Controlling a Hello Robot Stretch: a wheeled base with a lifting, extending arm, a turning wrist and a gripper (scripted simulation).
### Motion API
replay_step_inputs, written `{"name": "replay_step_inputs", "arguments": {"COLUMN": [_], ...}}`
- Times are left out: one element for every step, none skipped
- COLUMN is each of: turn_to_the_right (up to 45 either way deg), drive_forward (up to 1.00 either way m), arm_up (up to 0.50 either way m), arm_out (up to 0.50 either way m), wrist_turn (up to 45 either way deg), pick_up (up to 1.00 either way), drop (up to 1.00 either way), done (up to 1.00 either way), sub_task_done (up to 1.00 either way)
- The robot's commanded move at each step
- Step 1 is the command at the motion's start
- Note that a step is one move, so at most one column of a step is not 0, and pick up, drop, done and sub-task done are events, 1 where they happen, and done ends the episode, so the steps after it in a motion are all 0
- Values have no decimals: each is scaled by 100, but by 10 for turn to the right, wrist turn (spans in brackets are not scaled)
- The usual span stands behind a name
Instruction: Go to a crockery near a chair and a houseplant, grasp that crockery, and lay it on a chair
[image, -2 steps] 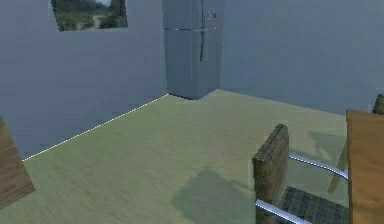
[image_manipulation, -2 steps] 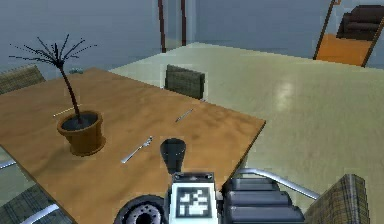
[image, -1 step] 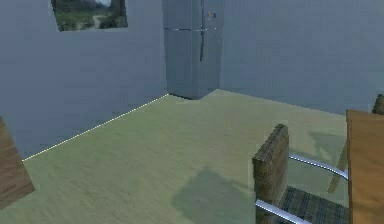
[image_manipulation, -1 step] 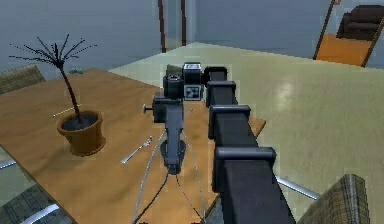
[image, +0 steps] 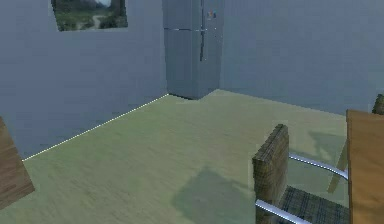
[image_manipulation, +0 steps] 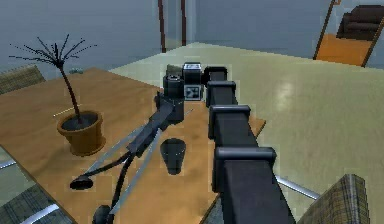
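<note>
A wooden table carries a houseplant with dark spiky stems in a brown pot at the arm side view's left. A small dark cup-like thing stands on the tabletop near the middle. The arm rises from the bottom edge to its two white squares. From there the gripper stretches down and left between the pot and the dark thing. Only bare tabletop lies at its fingertips, so it holds nothing. A plaid chair with chrome arms stands at the forward view's lower right.
More plaid chairs stand around the table at the left, lower left and lower right. A grey fridge fills the far corner, with a picture on the wall. Open floor lies ahead. A dark seat stands far off.
</note>
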Motion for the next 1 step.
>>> {"name": "replay_step_inputs", "arguments": {"turn_to_the_right": [0], "drive_forward": [0], "arm_up": [0], "arm_out": [0], "wrist_turn": [450], "pick_up": [0], "drop": [0], "done": [0], "sub_task_done": [0]}}
